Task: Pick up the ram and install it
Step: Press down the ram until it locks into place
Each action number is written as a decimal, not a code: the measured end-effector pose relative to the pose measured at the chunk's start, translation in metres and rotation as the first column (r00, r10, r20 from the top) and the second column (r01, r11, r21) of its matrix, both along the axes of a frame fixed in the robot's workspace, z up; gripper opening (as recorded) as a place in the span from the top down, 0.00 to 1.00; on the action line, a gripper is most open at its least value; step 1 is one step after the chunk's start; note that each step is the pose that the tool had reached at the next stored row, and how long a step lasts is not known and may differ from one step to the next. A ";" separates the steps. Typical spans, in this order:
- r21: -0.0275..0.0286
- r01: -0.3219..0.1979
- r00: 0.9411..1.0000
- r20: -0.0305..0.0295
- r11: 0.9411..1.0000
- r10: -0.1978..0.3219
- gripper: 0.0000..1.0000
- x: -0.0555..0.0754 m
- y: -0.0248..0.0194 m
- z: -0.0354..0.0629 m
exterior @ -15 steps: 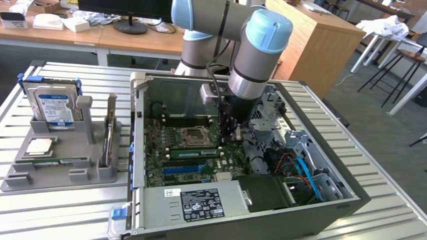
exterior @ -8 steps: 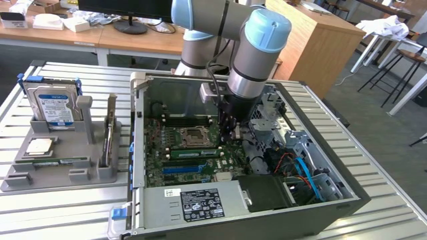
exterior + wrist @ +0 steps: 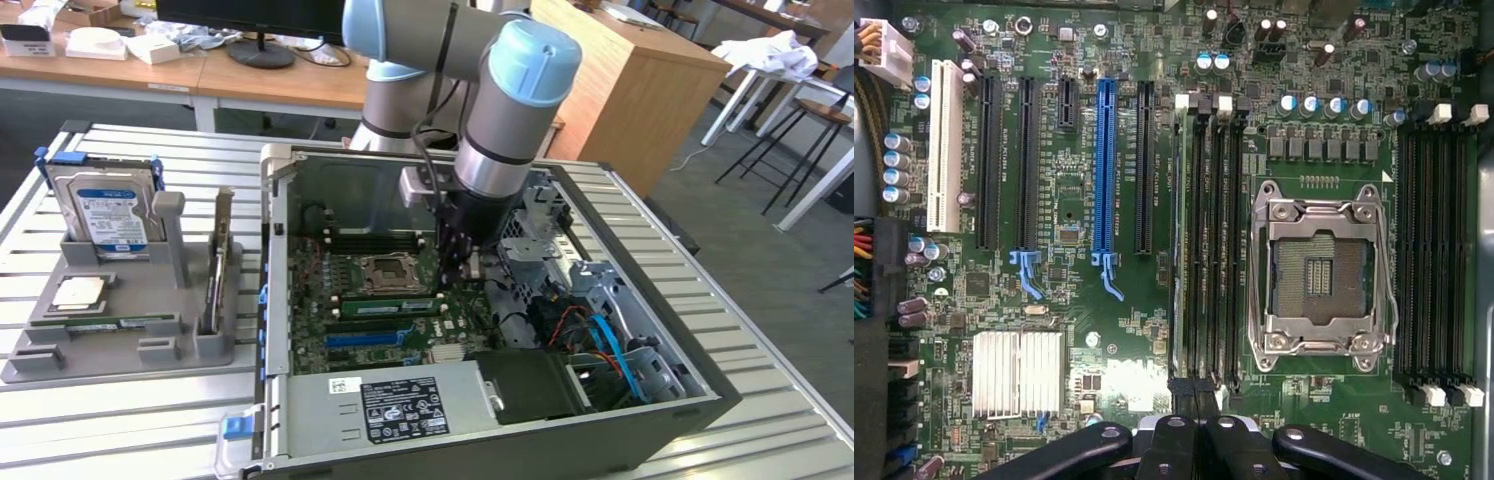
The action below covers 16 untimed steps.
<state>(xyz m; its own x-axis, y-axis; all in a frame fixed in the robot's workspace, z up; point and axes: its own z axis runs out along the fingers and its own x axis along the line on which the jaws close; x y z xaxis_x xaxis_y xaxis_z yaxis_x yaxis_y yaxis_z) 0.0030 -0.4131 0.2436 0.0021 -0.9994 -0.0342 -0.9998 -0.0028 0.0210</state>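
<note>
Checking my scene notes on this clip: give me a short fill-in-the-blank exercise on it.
The claw hangs inside the open computer ___.
The CPU socket holds ___ chip.
One long expansion slot is coloured ___.
Missing words: case; no; blue.

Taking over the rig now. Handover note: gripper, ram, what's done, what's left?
Gripper: fingers shut, nothing visibly held, low inside the open PC case over the motherboard, just off one end of the memory slots beside the CPU socket.
Ram: stands edge-on in the slot of that bank farthest from the socket; in the exterior view it is the green strip.
Done: ram picked up and placed in the slot.
Left: the pictures do not settle whether it is pressed fully home or the end clips are closed; check that.
Hard drive is upright in the grey holder, untouched.
</note>
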 end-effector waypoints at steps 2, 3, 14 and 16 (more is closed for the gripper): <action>0.000 0.000 1.000 0.000 1.000 0.000 0.90 0.000 0.0000 -0.0019; 0.000 0.000 1.000 0.000 1.000 0.000 0.90 0.000 0.0000 -0.0029; 0.000 0.000 1.000 0.000 1.000 0.000 0.90 0.000 0.0000 -0.0080; 0.000 0.000 1.000 0.000 1.000 0.000 0.90 0.000 0.0000 -0.0091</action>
<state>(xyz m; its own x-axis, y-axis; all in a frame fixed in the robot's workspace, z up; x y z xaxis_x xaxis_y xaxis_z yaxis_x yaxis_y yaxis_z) 0.0030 -0.4130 0.2346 0.0021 -0.9994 -0.0345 -0.9998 -0.0028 0.0209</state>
